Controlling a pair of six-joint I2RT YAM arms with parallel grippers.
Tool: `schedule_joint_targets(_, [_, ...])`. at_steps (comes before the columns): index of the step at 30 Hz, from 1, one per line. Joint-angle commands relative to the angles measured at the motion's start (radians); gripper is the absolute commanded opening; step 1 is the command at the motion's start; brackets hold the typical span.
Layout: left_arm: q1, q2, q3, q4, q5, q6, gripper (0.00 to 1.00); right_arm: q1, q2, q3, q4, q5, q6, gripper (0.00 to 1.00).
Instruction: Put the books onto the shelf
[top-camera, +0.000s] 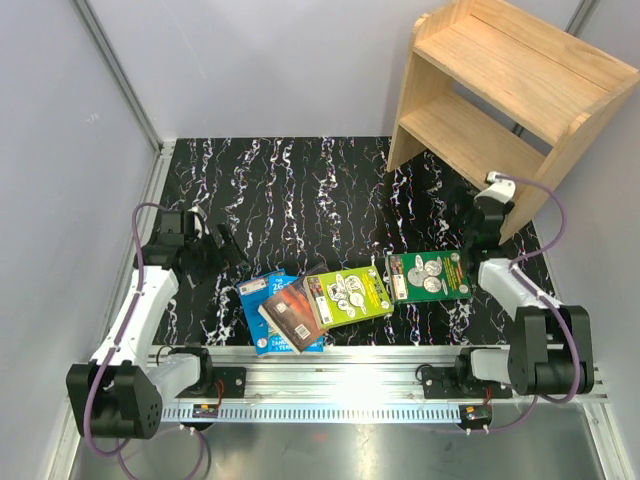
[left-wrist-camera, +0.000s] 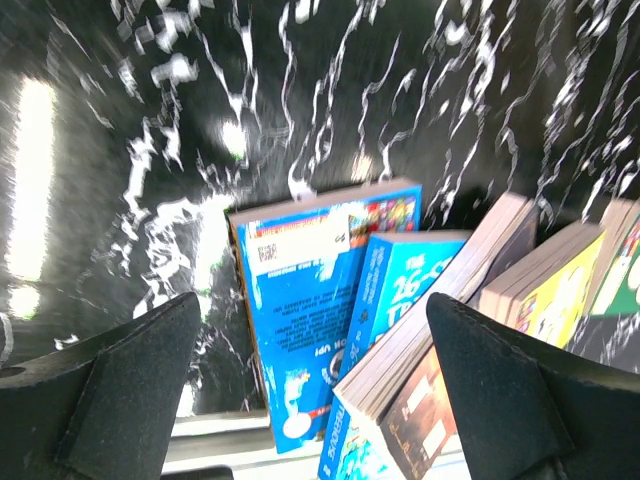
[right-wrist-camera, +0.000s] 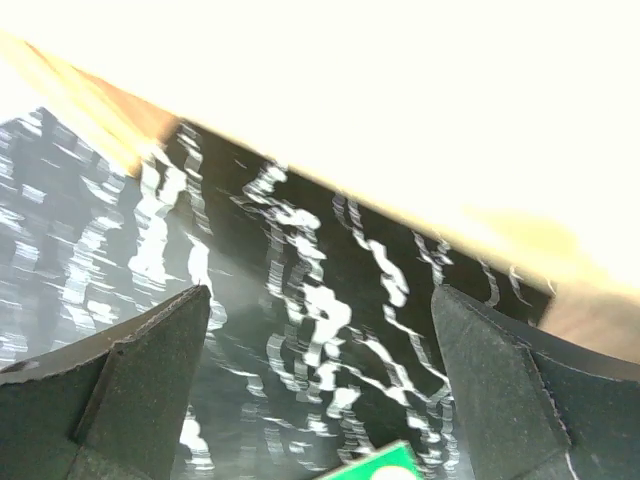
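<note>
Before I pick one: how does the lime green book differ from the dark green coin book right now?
The lime green book is bright with cartoons; the dark green coin book shows silver coins. The lime one lies skewed, overlapping the brown-red book; the coin one lies squarer, nearer the shelf. Both lie on the table, not yet shelved.
</note>
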Motion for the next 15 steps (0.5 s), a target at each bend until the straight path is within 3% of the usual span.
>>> schedule_joint_targets(1, [0.000,-0.021,-0.003,0.033,0.062,0.013,0.99,0.003,-0.058,0.121,-0.345,-0.089,0.150,1.00])
schedule_joint_targets(7, [-0.014,-0.008,-0.013,0.035,0.071,0.016,0.99,0.127,-0.259,0.150,-0.542,-0.132,0.300,1.00])
schedule_joint_targets(9, [-0.024,-0.011,-0.016,0.039,0.065,0.013,0.99,0.127,-0.333,0.135,-0.563,-0.306,0.390,1.00])
schedule_joint_targets(11, [-0.031,-0.018,-0.019,0.042,0.060,0.008,0.99,0.127,-0.399,0.109,-0.616,-0.340,0.692,1.00])
schedule_joint_targets(12, [-0.032,-0.021,-0.020,0.044,0.054,0.008,0.99,0.126,-0.413,0.097,-0.735,-0.378,0.808,1.00])
schedule_joint_targets(15, [-0.049,-0.029,-0.017,0.041,0.042,0.005,0.99,0.123,-0.427,-0.058,-0.595,-0.636,0.941,1.00])
